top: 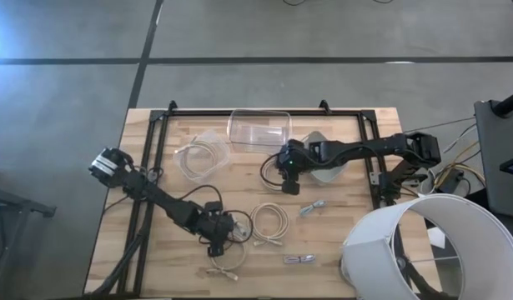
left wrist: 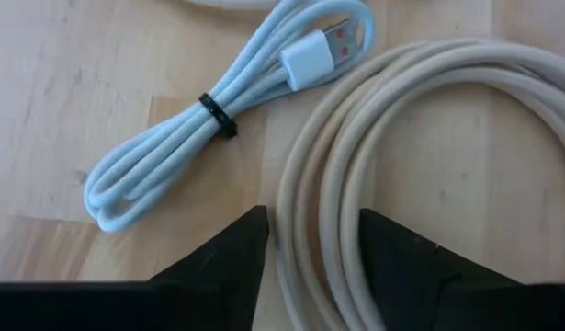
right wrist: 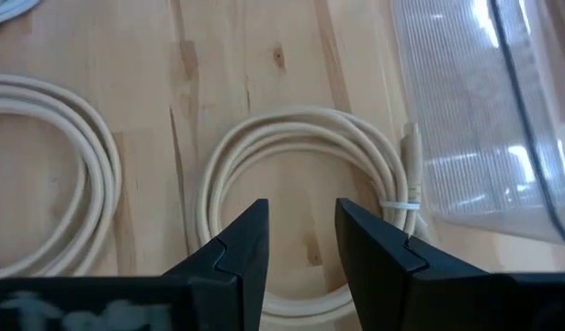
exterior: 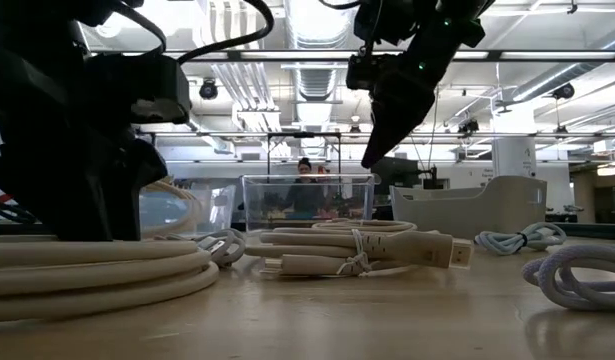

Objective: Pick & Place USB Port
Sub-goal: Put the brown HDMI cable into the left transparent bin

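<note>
The left gripper (left wrist: 311, 241) sits low on the tabletop (left wrist: 71, 74), fingers spread around a beige cable coil (left wrist: 420, 156) to pinch it, while the right gripper (right wrist: 300, 241) hovers, fingers parted, above another coil (right wrist: 305, 165)

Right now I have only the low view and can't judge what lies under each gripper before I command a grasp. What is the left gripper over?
Observer: The left gripper is open, and its fingers straddle strands of a beige cable coil on the table.
Operator: Anything else close to it?
Observer: A light blue USB cable, bundled with a black tie, lies beside that coil, outside the fingers.
Operator: And the right gripper?
Observer: The right gripper is open above a second beige coil, which lies next to the clear container.
</note>
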Controlling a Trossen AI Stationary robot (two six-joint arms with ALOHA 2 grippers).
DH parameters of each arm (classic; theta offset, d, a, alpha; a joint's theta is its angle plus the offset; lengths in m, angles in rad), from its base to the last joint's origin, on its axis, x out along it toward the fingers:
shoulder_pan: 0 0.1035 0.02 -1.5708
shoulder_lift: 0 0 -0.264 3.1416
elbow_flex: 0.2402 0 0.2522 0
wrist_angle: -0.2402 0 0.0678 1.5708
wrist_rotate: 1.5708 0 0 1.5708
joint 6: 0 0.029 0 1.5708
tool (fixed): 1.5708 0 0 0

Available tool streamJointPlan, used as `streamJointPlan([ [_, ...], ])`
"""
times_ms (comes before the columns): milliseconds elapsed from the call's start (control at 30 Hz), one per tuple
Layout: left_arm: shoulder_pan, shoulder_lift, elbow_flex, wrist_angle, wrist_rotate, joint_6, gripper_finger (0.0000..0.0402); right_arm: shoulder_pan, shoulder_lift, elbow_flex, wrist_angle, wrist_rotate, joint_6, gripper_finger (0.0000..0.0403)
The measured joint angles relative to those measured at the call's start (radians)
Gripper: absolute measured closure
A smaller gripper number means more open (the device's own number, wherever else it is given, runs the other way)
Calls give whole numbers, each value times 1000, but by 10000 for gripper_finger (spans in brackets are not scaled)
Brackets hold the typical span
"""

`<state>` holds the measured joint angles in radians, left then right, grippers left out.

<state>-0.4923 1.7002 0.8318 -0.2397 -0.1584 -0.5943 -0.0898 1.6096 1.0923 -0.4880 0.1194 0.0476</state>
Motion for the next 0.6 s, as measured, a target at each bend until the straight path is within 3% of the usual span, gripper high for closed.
streamJointPlan([
  [267,1,-43,-1,-5,-10,40,359,0,0,-2,0,1,6,280],
  [600,-2,-170,-3,-50,-156,-14,360,9,0,-5,0,3,6,280],
])
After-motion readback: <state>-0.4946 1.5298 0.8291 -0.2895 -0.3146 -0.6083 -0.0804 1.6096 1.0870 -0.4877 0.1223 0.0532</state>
